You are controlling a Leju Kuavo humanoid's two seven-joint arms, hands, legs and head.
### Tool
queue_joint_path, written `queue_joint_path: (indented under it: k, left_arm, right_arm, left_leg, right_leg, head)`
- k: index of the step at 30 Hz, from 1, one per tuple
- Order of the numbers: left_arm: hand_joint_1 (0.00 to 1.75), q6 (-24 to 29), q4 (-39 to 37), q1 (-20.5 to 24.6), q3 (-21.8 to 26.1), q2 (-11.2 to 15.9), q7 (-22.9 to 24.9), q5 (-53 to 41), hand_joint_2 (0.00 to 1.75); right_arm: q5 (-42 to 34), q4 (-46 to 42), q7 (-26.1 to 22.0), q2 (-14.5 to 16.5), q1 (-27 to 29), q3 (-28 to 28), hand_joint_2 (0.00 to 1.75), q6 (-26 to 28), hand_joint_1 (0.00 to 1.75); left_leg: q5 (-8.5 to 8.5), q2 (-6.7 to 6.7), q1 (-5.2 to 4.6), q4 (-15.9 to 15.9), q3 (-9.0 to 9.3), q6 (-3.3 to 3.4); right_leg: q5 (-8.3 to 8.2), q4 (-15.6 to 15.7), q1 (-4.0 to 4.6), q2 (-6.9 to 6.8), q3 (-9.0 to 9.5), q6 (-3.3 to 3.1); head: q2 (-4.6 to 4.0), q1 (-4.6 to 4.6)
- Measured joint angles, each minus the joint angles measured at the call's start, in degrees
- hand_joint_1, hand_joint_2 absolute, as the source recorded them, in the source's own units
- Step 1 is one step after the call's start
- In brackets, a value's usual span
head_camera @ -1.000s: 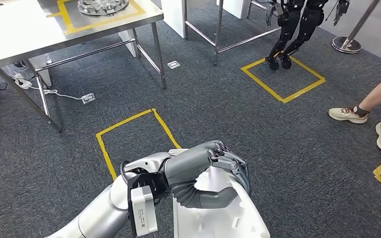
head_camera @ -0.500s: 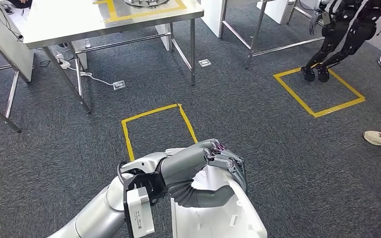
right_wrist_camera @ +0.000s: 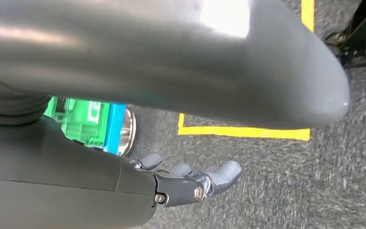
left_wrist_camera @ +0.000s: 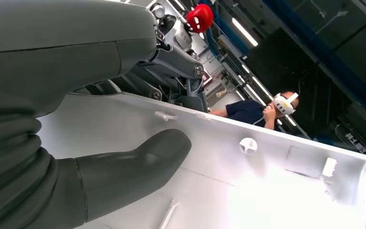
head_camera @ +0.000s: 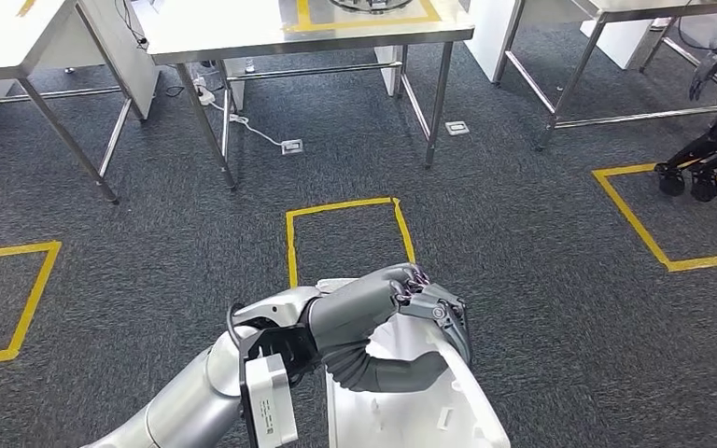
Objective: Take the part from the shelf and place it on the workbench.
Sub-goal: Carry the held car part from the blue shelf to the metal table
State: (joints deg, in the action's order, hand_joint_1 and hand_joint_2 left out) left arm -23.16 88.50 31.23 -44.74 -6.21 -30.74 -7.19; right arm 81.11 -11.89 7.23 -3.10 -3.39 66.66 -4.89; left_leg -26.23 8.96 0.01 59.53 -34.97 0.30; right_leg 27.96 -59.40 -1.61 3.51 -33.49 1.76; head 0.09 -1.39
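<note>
My left hand (head_camera: 394,301) grips the top edge of a large white plastic part (head_camera: 411,406) low in the head view, held in front of my body above the carpet. In the left wrist view the thumb (left_wrist_camera: 138,160) presses on the part's (left_wrist_camera: 271,186) inner face, which has small clips and ribs, while the fingers hook over its rim. A steel workbench (head_camera: 243,37) with a yellow tape outline stands straight ahead at the far side. My right hand (right_wrist_camera: 190,183) hangs over the carpet with its fingers stretched out and nothing in it.
A yellow floor square (head_camera: 345,207) lies between me and the workbench. More steel tables stand at the far left (head_camera: 19,47) and far right (head_camera: 616,9). Another robot's legs (head_camera: 709,159) stand in a taped square at the right. A cable and floor socket (head_camera: 291,147) lie under the bench.
The whole picture has shifted to the right, so the camera has turned left and the workbench now lies ahead. My left hand keeps the same grip on the white part.
</note>
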Motion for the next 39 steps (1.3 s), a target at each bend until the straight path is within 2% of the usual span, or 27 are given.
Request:
queue_joint_path:
  k: [1, 2, 4, 5, 6, 7, 8, 9, 11, 12, 13, 15, 17, 19, 21, 22, 23, 24, 25, 27, 28, 32, 34, 36, 37, 38, 39]
  left_arm:
    - [1.75, 0.04, 0.01, 0.04, 0.0, 0.05, -0.04, 0.0, 1.75]
    - [1.75, 0.07, 0.01, 0.12, -0.01, 0.09, -0.08, 0.0, 1.75]
    - [1.75, 0.1, -0.04, 0.24, -0.02, 0.13, -0.15, 0.01, 1.75]
    - [1.75, 0.1, -0.12, 0.26, -0.03, 0.14, -0.18, 0.02, 1.75]
    - [1.75, 0.1, -0.21, 0.23, -0.04, 0.16, -0.2, 0.02, 1.75]
    - [1.75, 0.1, -0.31, 0.19, -0.06, 0.18, -0.22, 0.02, 1.75]
    - [1.75, 0.1, -0.38, 0.17, -0.1, 0.2, -0.23, 0.02, 1.75]
    - [1.75, 0.1, -0.42, 0.16, -0.14, 0.22, -0.24, 0.02, 1.75]
    - [1.75, 0.1, -0.45, 0.19, -0.22, 0.22, -0.26, 0.02, 1.75]
    - [1.75, 0.1, -0.45, 0.21, -0.26, 0.22, -0.27, 0.02, 1.75]
    - [1.75, 0.1, -0.46, 0.23, -0.28, 0.22, -0.28, 0.02, 1.75]
    - [1.75, 0.09, -0.45, 0.26, -0.32, 0.22, -0.31, 0.03, 1.75]
    - [1.75, 0.09, -0.4, 0.35, -0.35, 0.15, -0.32, 0.03, 1.75]
    - [1.75, 0.09, -0.42, 0.49, -0.47, 0.05, -0.33, 0.02, 1.75]
    - [1.75, 0.05, -0.6, 0.56, -0.71, 0.02, -0.34, 0.02, 1.75]
    - [1.75, 0.02, -0.71, 0.55, -0.83, 0.02, -0.34, 0.02, 1.75]
    - [1.75, -0.02, -0.8, 0.55, -0.95, 0.02, -0.34, 0.02, 1.75]
    - [1.75, -0.06, -0.86, 0.57, -1.03, 0.02, -0.34, 0.02, 1.75]
    - [1.75, -0.1, -0.88, 0.63, -1.08, 0.02, -0.34, 0.02, 1.75]
    - [1.75, -0.16, -0.88, 0.76, -1.18, 0.02, -0.32, 0.02, 1.75]
    - [1.75, -0.18, -0.88, 0.83, -1.22, 0.01, -0.3, 0.02, 1.75]
    - [1.75, -0.18, -0.85, 0.95, -1.29, -0.02, -0.27, 0.02, 1.75]
    - [1.75, -0.18, -0.84, 1.03, -1.31, 0.0, -0.27, 0.02, 1.75]
    - [1.75, -0.19, -0.92, 1.04, -1.35, 0.06, -0.27, 0.02, 1.75]
    - [1.75, -0.19, -0.97, 1.01, -1.38, 0.09, -0.27, 0.02, 1.75]
    - [1.75, -0.2, -1.0, 1.0, -1.41, 0.11, -0.25, 0.02, 1.75]
    - [1.75, -0.2, -1.0, 1.0, -1.43, 0.13, -0.22, 0.02, 1.75]
  right_arm:
    - [0.0, 0.0, -0.02, 0.01, -0.06, 0.01, 0.0, 0.01, 0.0]
    - [0.0, 0.0, -0.03, 0.02, -0.1, 0.01, 0.0, 0.01, 0.0]
    - [-0.01, -0.01, -0.02, -0.01, 0.0, 0.02, 0.0, 0.03, 0.0]
    - [-0.01, -0.01, -0.02, -0.01, 0.15, 0.02, 0.0, 0.05, 0.0]
    - [-0.03, -0.01, -0.06, -0.01, 0.28, 0.03, 0.0, 0.13, 0.0]
    - [-0.11, -0.01, -0.19, -0.01, 0.34, 0.05, 0.0, 0.28, 0.0]
    - [-0.21, -0.01, -0.38, -0.01, 0.31, 0.11, 0.0, 0.51, 0.0]
    - [-0.31, -0.01, -0.6, -0.01, 0.2, 0.2, 0.0, 0.78, 0.0]
    - [-0.46, -0.01, -0.96, -0.01, -0.11, 0.4, 0.0, 1.23, 0.0]
    - [-0.49, -0.02, -1.03, -0.01, -0.22, 0.46, 0.0, 1.36, 0.0]
    - [-0.5, -0.02, -1.08, -0.02, -0.3, 0.5, 0.0, 1.47, 0.0]
    - [-0.5, -0.02, -1.09, -0.02, -0.39, 0.52, 0.0, 1.59, 0.0]
    - [-0.5, -0.02, -1.09, -0.01, -0.46, 0.52, 0.0, 1.64, 0.0]
    - [-0.5, -0.02, -1.08, 0.01, -0.39, 0.56, 0.0, 1.68, 0.0]
    - [-0.5, -0.02, -1.03, 0.0, -0.1, 0.63, 0.0, 1.75, 0.0]
    - [-0.5, -0.02, -1.01, 0.0, 0.07, 0.68, 0.0, 1.75, 0.0]
    - [-0.5, -0.01, -0.99, 0.01, 0.18, 0.72, 0.0, 1.75, 0.0]
    - [-0.5, -0.01, -0.95, 0.01, 0.23, 0.75, 0.0, 1.74, 0.0]
    - [-0.5, -0.01, -0.9, 0.02, 0.24, 0.78, 0.0, 1.74, 0.0]
    - [-0.5, -0.02, -0.79, 0.03, 0.14, 0.82, 0.0, 1.77, 0.0]
    - [-0.5, -0.02, -0.76, 0.03, 0.11, 0.84, 0.0, 1.78, 0.0]
    - [-0.5, -0.01, -0.75, 0.07, 0.09, 0.85, 0.0, 1.76, 0.0]
    - [-0.5, -0.02, -0.76, 0.08, 0.1, 0.85, 0.0, 1.76, 0.0]
    - [-0.47, -0.02, -0.77, 0.08, 0.16, 0.85, 0.0, 1.74, 0.0]
    - [-0.42, -0.02, -0.78, 0.08, 0.18, 0.85, 0.0, 1.71, 0.0]
    - [-0.36, -0.02, -0.8, 0.08, 0.18, 0.85, 0.0, 1.67, 0.0]
    - [-0.29, -0.02, -0.81, 0.09, 0.18, 0.85, 0.0, 1.64, 0.0]
  left_leg:
    - [-0.19, -0.6, -0.09, 0.25, -0.17, -0.32]
    - [-0.99, -2.15, -0.21, 1.45, -0.75, -0.58]
    - [-4.27, -6.44, -0.32, 7.29, -3.44, -0.96]
    - [-6.14, -7.73, -0.19, 11.26, -5.42, -1.12]
    - [-7.33, -8.27, -0.07, 14.51, -7.06, -1.26]
    - [-7.52, -8.48, 0.04, 16.14, -7.89, -1.34]
    - [-6.56, -8.6, 0.11, 15.38, -7.46, -1.35]
    - [-4.79, -8.75, 0.15, 12.46, -5.86, -1.26]
    - [-1.53, -9.46, 0.01, 4.23, -1.33, -0.69]
    - [-0.8, -9.74, -0.12, 1.49, 0.15, -0.34]
    - [-0.67, -9.93, -0.29, 0.12, 0.84, 0.02]
    - [-0.69, -9.66, -0.45, -0.21, 0.86, 0.66]
    - [-0.41, -9.34, -0.22, -0.79, 1.16, 1.34]
    - [-0.21, -9.1, 0.05, -1.24, 1.44, 1.85]
    - [-0.29, -8.7, 0.03, -1.21, 1.43, 2.11]
    - [-0.37, -8.43, 0.01, -1.15, 1.45, 2.15]
    - [-0.45, -8.14, 0.02, -1.04, 1.48, 2.13]
    - [-0.57, -7.87, 0.05, -0.87, 1.55, 2.03]
    - [-0.77, -7.64, 0.1, -0.64, 1.6, 1.85]
    - [-1.23, -7.24, -0.07, -0.17, 1.57, 1.23]
    - [-1.41, -7.11, -0.17, -0.08, 1.55, 0.89]
    - [-2.13, -7.33, -0.09, 0.47, 1.39, -0.47]
    - [-4.64, -7.98, 0.01, 5.13, -0.69, -1.02]
    - [-7.86, -8.28, 0.08, 12.73, -4.59, -1.32]
    - [-8.45, -8.31, 0.1, 15.37, -6.11, -1.34]
    - [-7.93, -8.32, 0.1, 16.04, -6.71, -1.28]
    - [-6.34, -8.35, 0.09, 14.4, -6.15, -1.11]
  right_leg:
    - [-0.07, 0.17, -0.08, -0.71, 0.15, -0.44]
    - [-0.1, 0.35, -0.16, -1.54, 0.32, -0.88]
    - [-0.03, 0.55, -0.09, -3.31, 0.56, -1.53]
    - [0.05, 0.54, 0.03, -4.27, 0.61, -1.67]
    - [0.12, 0.52, 0.12, -5.17, 0.64, -1.73]
    - [0.2, 0.5, 0.18, -5.9, 0.67, -1.72]
    - [0.28, 0.48, 0.22, -6.48, 0.75, -1.63]
    - [0.38, 0.46, 0.24, -6.91, 0.88, -1.52]
    - [0.6, 0.41, 0.38, -7.53, 1.18, -1.15]
    - [0.65, 0.38, 0.47, -7.71, 1.24, -0.88]
    - [0.67, 0.4, 0.51, -7.83, 1.26, -0.57]
    - [0.57, 0.67, 0.47, -8.05, 1.39, 0.16]
    - [1.18, -0.06, 0.27, -7.03, 1.24, 0.79]
    - [3.88, -5.03, 0.11, -4.94, -1.17, 1.27]
    - [6.92, -12.66, 0.12, -3.93, -5.32, 1.58]
    - [7.18, -14.9, 0.11, -3.85, -6.75, 1.66]
    - [6.29, -14.99, 0.07, -3.84, -7.16, 1.69]
    - [4.34, -12.68, 0.02, -3.83, -6.37, 1.69]
    - [1.96, -8.67, -0.06, -3.79, -4.68, 1.68]
    - [-0.71, -1.82, 0.05, -3.54, -1.67, 1.29]
    - [-0.97, -0.22, 0.16, -3.44, -0.98, 0.95]
    - [-0.73, 0.31, 0.22, -3.57, -0.7, -0.81]
    - [-0.64, 0.46, 0.12, -3.79, -0.36, -1.53]
    - [-0.38, 0.45, 0.23, -3.99, -0.1, -1.86]
    - [-0.25, 0.44, 0.27, -4.07, 0.04, -1.91]
    - [-0.1, 0.43, 0.31, -4.12, 0.22, -1.89]
    - [0.08, 0.43, 0.34, -4.13, 0.49, -1.82]
  head:
    - [-0.01, -0.05]
    - [-0.01, -0.26]
    - [-0.01, -0.69]
    - [-0.01, -0.86]
    - [-0.01, -0.87]
    - [0.0, -0.88]
    - [0.0, -0.88]
    - [-0.01, -0.89]
    - [-0.01, -0.88]
    - [-0.01, -0.87]
    - [-0.01, -0.86]
    - [-0.01, -0.85]
    - [-0.01, -0.75]
    - [0.0, -0.44]
    - [-0.01, -0.19]
    - [-0.01, -0.14]
    - [-0.01, -0.11]
    - [-0.01, -0.08]
    - [0.0, -0.04]
    - [0.0, 0.05]
    - [0.0, 0.09]
    - [-0.01, -0.01]
    - [0.0, -0.28]
    - [0.0, -0.48]
    - [0.0, -0.49]
    - [0.0, -0.5]
    - [0.0, -0.52]
